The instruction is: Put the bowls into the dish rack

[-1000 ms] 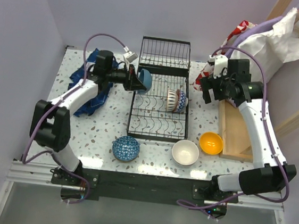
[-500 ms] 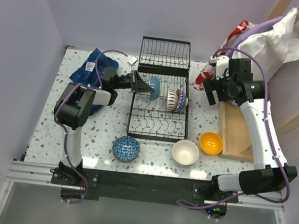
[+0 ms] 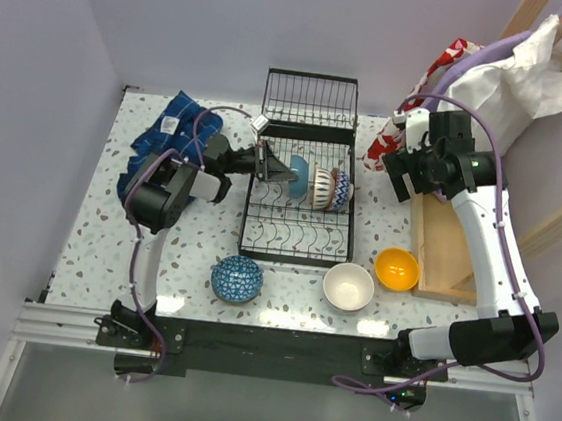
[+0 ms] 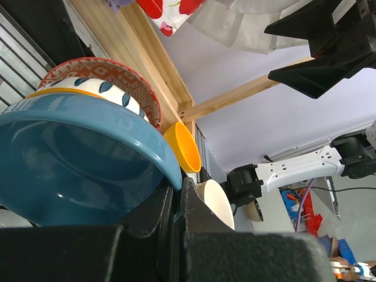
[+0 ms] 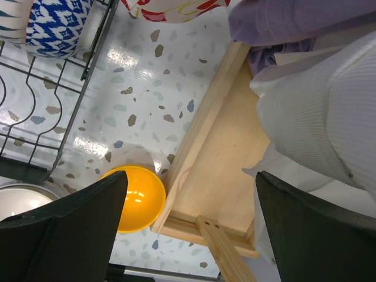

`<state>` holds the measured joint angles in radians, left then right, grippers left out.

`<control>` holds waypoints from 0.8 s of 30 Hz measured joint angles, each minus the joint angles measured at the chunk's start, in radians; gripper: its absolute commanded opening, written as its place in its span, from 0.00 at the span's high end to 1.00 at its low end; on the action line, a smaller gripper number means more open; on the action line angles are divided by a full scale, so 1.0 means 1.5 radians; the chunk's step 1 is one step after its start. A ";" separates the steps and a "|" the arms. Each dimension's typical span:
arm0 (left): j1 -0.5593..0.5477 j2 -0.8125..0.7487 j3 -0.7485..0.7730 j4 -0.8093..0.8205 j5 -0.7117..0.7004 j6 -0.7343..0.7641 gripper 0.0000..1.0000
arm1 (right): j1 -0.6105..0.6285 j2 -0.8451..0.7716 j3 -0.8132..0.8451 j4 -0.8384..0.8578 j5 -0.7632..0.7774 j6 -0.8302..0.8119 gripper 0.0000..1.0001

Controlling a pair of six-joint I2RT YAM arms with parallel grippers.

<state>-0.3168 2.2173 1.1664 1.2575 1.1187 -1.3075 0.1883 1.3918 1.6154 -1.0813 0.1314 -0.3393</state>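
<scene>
The black wire dish rack [image 3: 297,227] stands at the table's middle back. My left gripper [image 3: 273,170] reaches over its left side and is shut on the rim of a plain blue bowl [image 3: 296,175], held on edge among the tines. In the left wrist view the blue bowl [image 4: 76,158] sits against a white bowl [image 4: 117,79] with blue leaf marks. Two patterned bowls [image 3: 330,188] stand in the rack. On the table lie a blue patterned bowl [image 3: 236,278], a white bowl [image 3: 348,286] and an orange bowl [image 3: 396,269]. My right gripper [image 3: 406,171] is open and empty, high above the wooden tray [image 5: 235,158].
The wooden tray [image 3: 443,250] lies right of the rack, next to the orange bowl [image 5: 138,197]. A blue cloth [image 3: 174,124] lies at the back left. Red and white cloths [image 3: 497,67] hang over a wooden frame at the back right.
My left gripper has carried the blue bowl rightward from the rack's left edge into the rack, up against the patterned bowls. The right arm has hardly moved.
</scene>
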 measured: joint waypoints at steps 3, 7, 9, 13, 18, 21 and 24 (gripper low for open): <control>-0.002 0.022 0.019 0.005 0.001 -0.017 1.00 | 0.000 0.000 0.000 -0.001 0.005 -0.002 0.05; -0.012 0.053 0.047 0.008 0.000 -0.057 1.00 | 0.000 0.000 -0.001 -0.002 0.005 -0.002 0.05; -0.020 0.065 0.057 0.009 0.000 -0.080 1.00 | 0.000 0.000 -0.002 -0.002 0.005 -0.002 0.05; -0.034 0.084 0.086 0.025 -0.004 -0.135 1.00 | 0.000 0.002 -0.003 -0.003 0.005 -0.002 0.05; -0.044 0.110 0.112 0.047 -0.024 -0.205 1.00 | 0.000 0.002 -0.004 -0.005 0.005 -0.005 0.05; -0.043 0.120 0.120 0.054 -0.036 -0.238 1.00 | 0.000 0.006 -0.004 -0.006 0.005 -0.007 0.05; -0.043 0.127 0.125 0.064 -0.042 -0.257 1.00 | 0.000 0.011 -0.004 -0.006 0.005 -0.007 0.05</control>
<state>-0.3813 2.4081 1.3537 1.3533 1.0561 -1.6936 0.1883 1.4078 1.6093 -1.0908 0.1387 -0.3492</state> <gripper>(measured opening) 0.056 0.950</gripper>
